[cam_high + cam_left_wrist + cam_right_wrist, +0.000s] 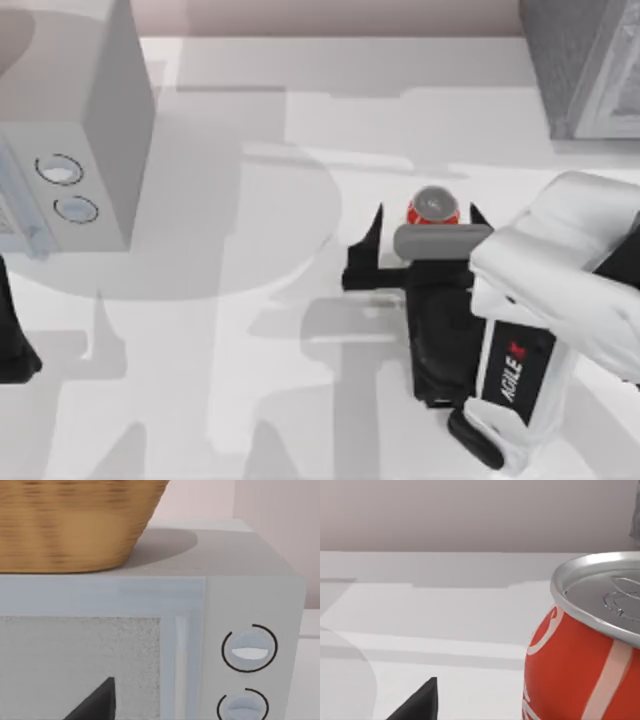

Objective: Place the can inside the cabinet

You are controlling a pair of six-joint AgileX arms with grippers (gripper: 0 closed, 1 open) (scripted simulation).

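Observation:
The can, red with a silver top, stands upright on the white table right of centre. My right gripper is open around it: one dark fingertip is well off to the can's left, the other sits close by its right side. The can looms large in the right wrist view, with one fingertip apart from it. The cabinet, dark grey and speckled with a paler door panel, stands at the back right corner. My left arm is parked at the left edge, its fingertip facing the light-grey box.
A smooth light-grey box with two round dials stands at the back left. A wicker basket rests on top of it. Bare white table lies between the two arms and between the can and the cabinet.

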